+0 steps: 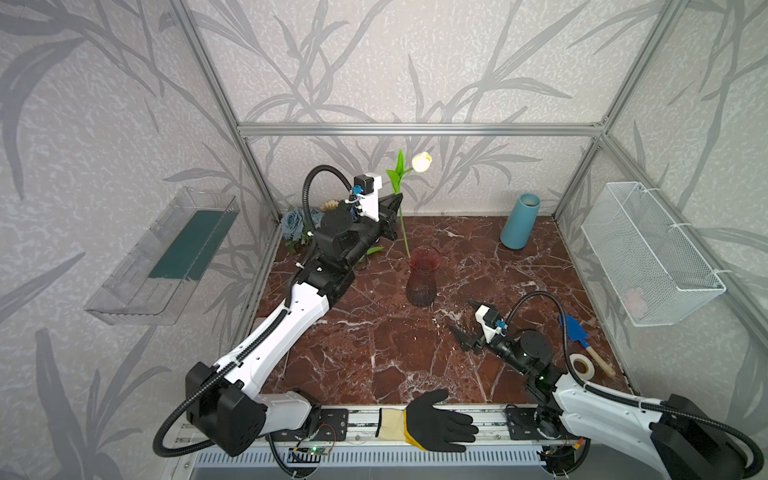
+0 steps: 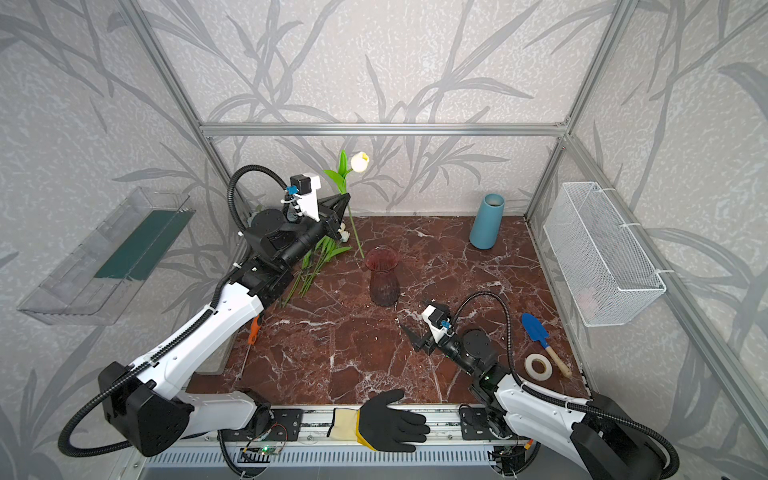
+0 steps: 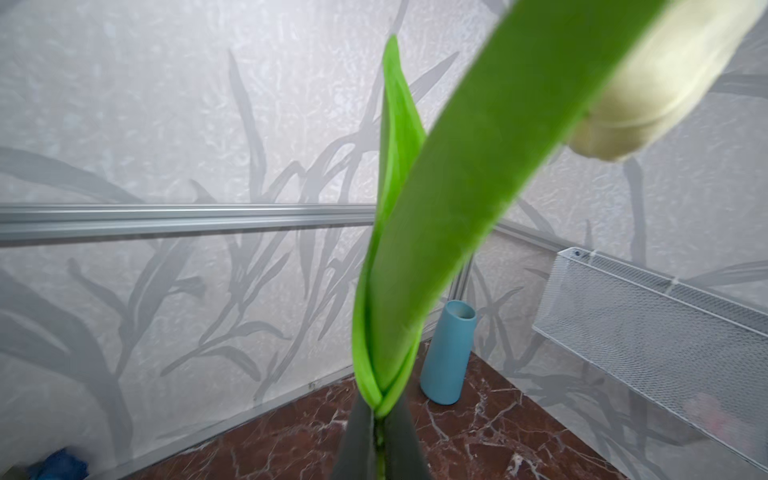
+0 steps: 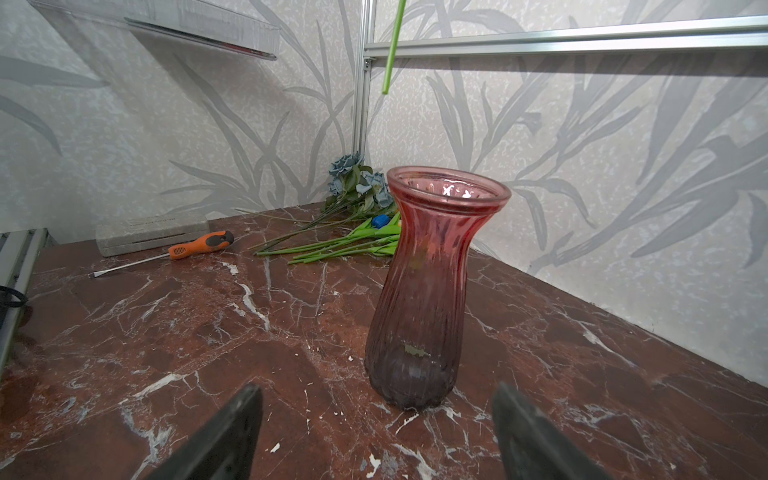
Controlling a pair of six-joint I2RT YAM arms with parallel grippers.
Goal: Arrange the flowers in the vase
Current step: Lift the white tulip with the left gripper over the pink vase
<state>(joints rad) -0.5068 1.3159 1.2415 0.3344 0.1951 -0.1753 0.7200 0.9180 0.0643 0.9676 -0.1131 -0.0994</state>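
Marble tabletop open around vase; left pincer holds white tulip above its rim, right pincer wide

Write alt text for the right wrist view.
An empty pink ribbed glass vase stands upright on a marble table, ahead of the open right gripper. Behind it lie green tulip stems, dusty-blue roses and an orange screwdriver; a green stem hangs above.

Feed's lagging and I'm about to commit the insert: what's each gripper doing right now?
Left gripper: closed on the white tulip stem.
Right gripper: open, empty, facing the red vase.
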